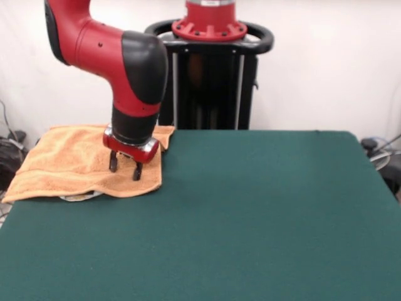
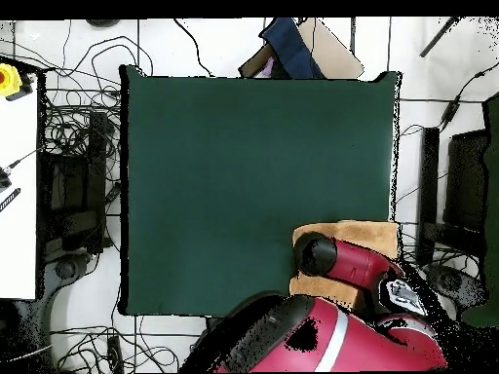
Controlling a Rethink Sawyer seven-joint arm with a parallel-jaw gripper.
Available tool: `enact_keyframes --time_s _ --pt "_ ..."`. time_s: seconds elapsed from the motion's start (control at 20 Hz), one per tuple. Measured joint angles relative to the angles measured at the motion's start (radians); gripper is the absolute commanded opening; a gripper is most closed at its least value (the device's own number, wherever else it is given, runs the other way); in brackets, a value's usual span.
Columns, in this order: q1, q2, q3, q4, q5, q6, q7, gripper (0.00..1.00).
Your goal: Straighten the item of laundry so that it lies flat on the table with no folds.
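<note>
The orange-tan towel (image 1: 69, 164) lies at the table's far left corner in the front view, doubled over, with a folded front edge and a pale patch (image 1: 81, 197) peeking out beneath it. In the overhead view the towel (image 2: 363, 234) sits at the right edge near the robot, partly covered by the arm. My gripper (image 1: 125, 168) points down over the towel's right part, its fingers (image 1: 136, 172) apart and at the cloth's surface, with nothing held. In the overhead view the arm's black wrist (image 2: 316, 255) hides the gripper. The dark green table (image 1: 250, 213) spreads to the right.
The robot's black pedestal (image 1: 210, 81) stands behind the table's far edge. In the overhead view, cables (image 2: 73, 146) lie on the floor to the left, a white bench (image 2: 18, 195) stands at the left edge, and a cardboard box with blue cloth (image 2: 297, 49) sits beyond the table's top edge.
</note>
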Motion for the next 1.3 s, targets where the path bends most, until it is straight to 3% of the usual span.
enact_keyframes --time_s 0.45,1.3 --pt "-0.046 -0.034 0.074 0.110 0.103 -0.122 0.000 1.00" --pt "-0.005 -0.049 0.159 0.212 0.290 -0.202 0.000 1.00"
